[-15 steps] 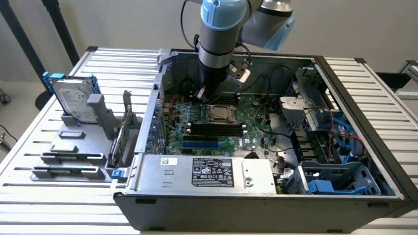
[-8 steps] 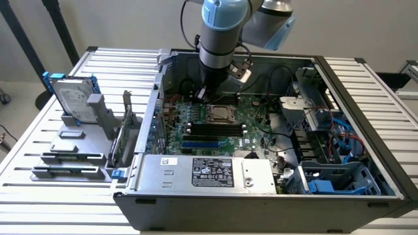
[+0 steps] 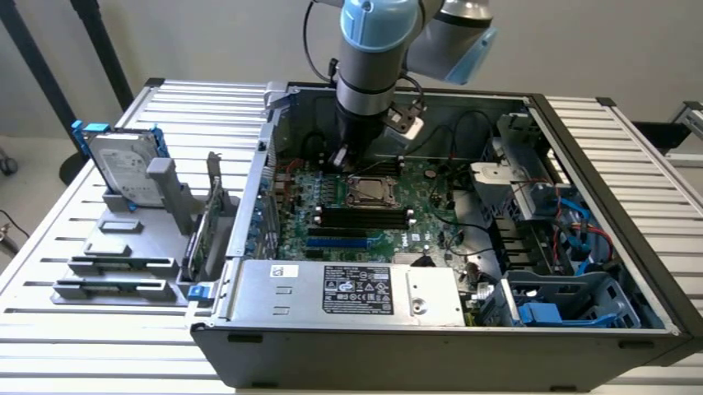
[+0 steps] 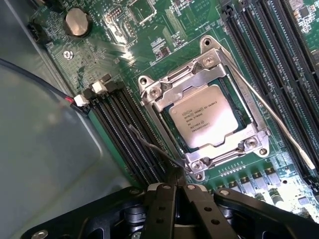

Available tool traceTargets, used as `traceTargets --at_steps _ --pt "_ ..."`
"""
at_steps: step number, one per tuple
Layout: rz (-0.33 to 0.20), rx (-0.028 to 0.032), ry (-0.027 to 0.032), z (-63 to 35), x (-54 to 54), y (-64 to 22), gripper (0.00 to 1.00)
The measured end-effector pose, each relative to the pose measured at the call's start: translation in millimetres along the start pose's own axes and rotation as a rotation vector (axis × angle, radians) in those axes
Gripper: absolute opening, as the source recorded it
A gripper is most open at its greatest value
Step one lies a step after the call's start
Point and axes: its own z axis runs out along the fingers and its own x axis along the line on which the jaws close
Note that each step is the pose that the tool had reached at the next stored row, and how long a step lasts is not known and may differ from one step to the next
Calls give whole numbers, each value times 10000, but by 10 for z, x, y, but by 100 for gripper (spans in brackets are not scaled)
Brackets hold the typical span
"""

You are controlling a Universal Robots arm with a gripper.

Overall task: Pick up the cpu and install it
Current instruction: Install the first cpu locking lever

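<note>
I see the cpu (image 4: 207,117) seated in its socket, near the middle of the board (image 4: 99,59), with the metal frame (image 4: 149,92) down around it. My pincer (image 4: 174,175) hangs just beside the socket with its fingers drawn together. Its tip is at a thin lever (image 4: 149,147).
</note>
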Motion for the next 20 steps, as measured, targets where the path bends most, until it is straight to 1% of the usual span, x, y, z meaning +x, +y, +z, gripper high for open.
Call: traceTargets --at_steps 3,6,8,14,20 --pt "283 -58 47 1 1 2 11" --pt "373 -76 57 2 1 3 11" --pt "415 -82 52 2 1 4 11" --pt "531 -114 8 4 10 19 11" --pt "601 -133 -13 10 23 43 11"
